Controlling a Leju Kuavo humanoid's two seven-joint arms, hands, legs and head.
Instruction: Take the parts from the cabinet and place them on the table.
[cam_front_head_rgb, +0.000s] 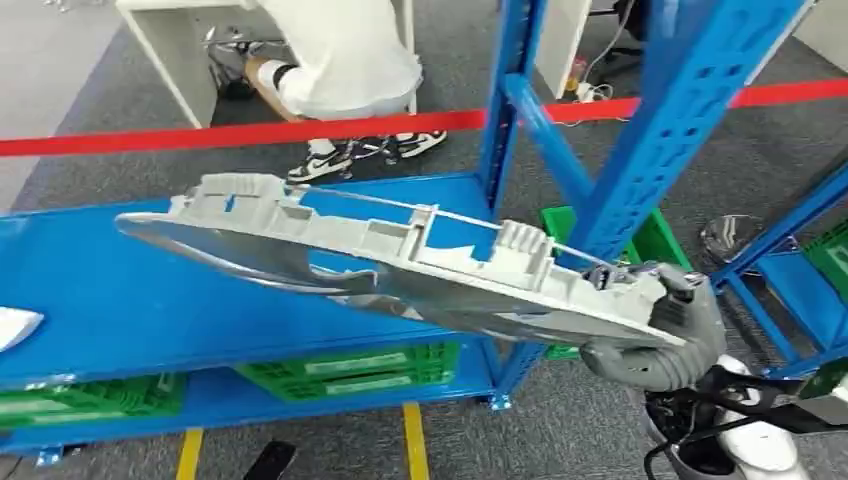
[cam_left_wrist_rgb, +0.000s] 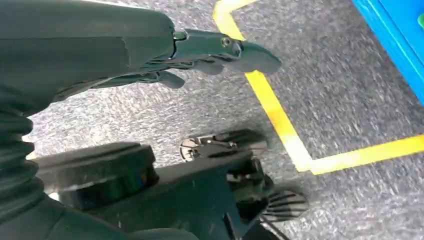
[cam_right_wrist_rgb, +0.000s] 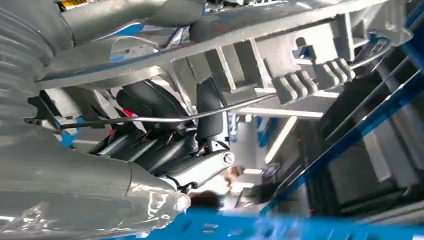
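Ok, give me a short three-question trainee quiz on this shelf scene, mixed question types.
1. True or false: the right robot hand holds the long grey moulded plastic part.
2. What is the left robot hand holding?
A) a green crate
B) nothing
C) red tape
3. Fill in: the part hangs in front of the ___ metal shelf rack.

Key: 1 true; 2 B; 3 blue.

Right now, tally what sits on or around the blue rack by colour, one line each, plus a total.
Grey: 1, the long grey part, held at one end by the right robot hand.
Green: 4 green crates.
White: 1 white piece at the shelf's edge.
Total: 6
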